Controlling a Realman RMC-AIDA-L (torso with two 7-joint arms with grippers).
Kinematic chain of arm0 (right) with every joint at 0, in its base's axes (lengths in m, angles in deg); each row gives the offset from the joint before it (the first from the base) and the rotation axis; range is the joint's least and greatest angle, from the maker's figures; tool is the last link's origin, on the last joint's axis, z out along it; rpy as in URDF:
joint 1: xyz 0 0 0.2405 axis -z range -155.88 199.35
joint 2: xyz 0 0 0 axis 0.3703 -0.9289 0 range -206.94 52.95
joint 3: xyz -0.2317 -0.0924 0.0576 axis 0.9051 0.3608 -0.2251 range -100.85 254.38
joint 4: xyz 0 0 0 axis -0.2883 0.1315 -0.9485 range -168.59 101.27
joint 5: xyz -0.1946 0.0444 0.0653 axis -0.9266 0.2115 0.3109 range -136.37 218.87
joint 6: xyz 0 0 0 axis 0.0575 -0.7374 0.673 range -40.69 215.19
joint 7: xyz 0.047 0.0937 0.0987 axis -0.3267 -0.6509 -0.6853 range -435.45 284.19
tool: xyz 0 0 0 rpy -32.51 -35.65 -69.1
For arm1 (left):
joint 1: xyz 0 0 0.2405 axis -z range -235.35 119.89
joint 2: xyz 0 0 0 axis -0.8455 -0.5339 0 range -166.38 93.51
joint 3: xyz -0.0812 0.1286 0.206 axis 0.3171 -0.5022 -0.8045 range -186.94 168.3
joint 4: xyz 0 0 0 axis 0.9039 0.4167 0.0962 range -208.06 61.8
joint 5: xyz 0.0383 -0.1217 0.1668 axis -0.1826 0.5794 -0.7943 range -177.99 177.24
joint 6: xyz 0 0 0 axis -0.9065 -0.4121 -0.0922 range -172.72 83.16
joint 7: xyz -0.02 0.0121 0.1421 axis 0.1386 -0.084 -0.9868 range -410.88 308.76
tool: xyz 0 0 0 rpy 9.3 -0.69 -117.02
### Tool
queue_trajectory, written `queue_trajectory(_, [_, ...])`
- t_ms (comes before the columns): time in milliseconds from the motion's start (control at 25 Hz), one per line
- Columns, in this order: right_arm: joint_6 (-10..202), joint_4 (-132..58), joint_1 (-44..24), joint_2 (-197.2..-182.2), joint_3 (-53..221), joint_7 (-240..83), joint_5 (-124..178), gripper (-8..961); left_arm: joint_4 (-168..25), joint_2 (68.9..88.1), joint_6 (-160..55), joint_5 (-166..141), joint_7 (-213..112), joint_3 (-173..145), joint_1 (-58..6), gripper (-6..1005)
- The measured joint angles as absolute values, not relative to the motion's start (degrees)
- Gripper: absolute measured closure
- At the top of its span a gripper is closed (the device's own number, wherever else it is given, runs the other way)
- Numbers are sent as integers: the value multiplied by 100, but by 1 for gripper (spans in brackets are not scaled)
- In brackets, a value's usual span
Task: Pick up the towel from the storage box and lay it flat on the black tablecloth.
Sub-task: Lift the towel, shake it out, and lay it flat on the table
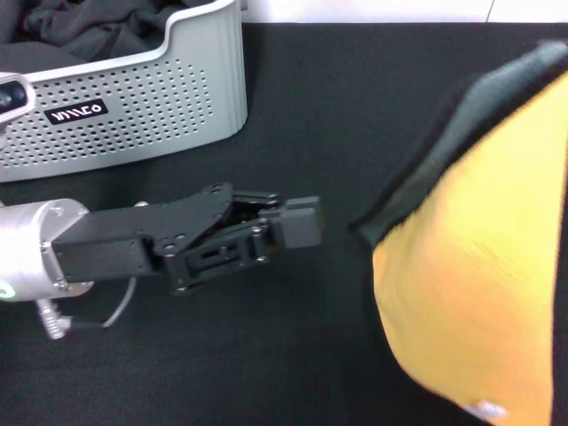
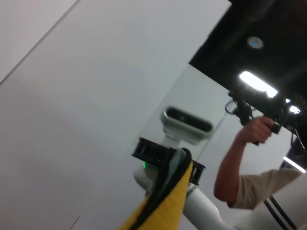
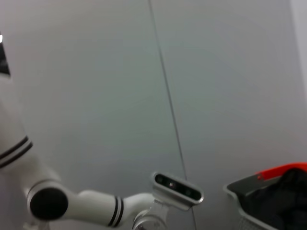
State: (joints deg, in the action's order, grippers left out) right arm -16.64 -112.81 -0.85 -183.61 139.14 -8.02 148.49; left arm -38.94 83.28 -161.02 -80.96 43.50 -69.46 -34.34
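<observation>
Left gripper [image 1: 302, 222]: fingers closed, empty, raised over black tablecloth [image 1: 293, 106], w/ storage box [image 1: 133, 98] behind it. Right gripper: not seen in head view; grips towel. Towel [image 1: 479, 275]: out of box, hanging well right of it, likely raised for spreading flat.

Dark cloth [image 1: 89, 31] bunched in basket; person [image 2: 249, 179] beyond, arm raised.

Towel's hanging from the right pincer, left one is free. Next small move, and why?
Probably lower the right pincer so the towel meets the black tablecloth. It hangs bunched above the cloth, already out of the storage box. The left pincer sits beside it without a grip.
</observation>
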Motion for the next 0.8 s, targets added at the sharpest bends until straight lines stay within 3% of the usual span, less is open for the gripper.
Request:
queue_trajectory(120, [-1661, -11294, -455, -18256, 13909, -850, 14723, 942, -4205, 8338, -16079, -8098, 3818, -6949, -3237, 922])
queue_trajectory(320, [-1660, -11325, -906, -18028, 13907, -857, 14732, 941, -4764, 8350, -16038, -8077, 2945, -6952, -2929, 733])
queue_trajectory(560, [-1661, -11595, -1306, -17807, 13909, -860, 14756, 940, -5059, 8385, -15858, -8020, 2259, -6935, -2662, 615])
queue_trajectory(800, [-1660, -11946, -1524, -17700, 13854, -872, 14824, 939, -5024, 8365, -15792, -7698, 2005, -6908, -2603, 556])
